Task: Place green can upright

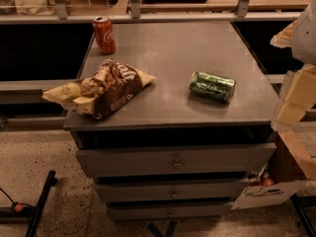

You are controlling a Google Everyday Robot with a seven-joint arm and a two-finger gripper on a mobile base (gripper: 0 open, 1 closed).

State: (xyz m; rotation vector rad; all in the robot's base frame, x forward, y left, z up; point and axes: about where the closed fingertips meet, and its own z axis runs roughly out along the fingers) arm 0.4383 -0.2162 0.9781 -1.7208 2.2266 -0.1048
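Risks rolling the green can (pixel 212 86), on its side on the worktop (pixel 173 48) well right of the snack bag (pixel 101 89), off the edge through a glancing touch from the gripper (pixel 291 100), farther right of the bag, wide open.

Your pale white-and-cream jointed arm (pixel 307 31) shows at the right edge of the view, just beyond the right-hand edge of the dark grey metal cabinet surface (pixel 173 58). It slopes downward and towards that surface. At its lower end, your cream-coloured blocky gripper (pixel 291 107) hangs just beside the surface's front right corner, pointing down. The arm's upper part is cut off by the frame.
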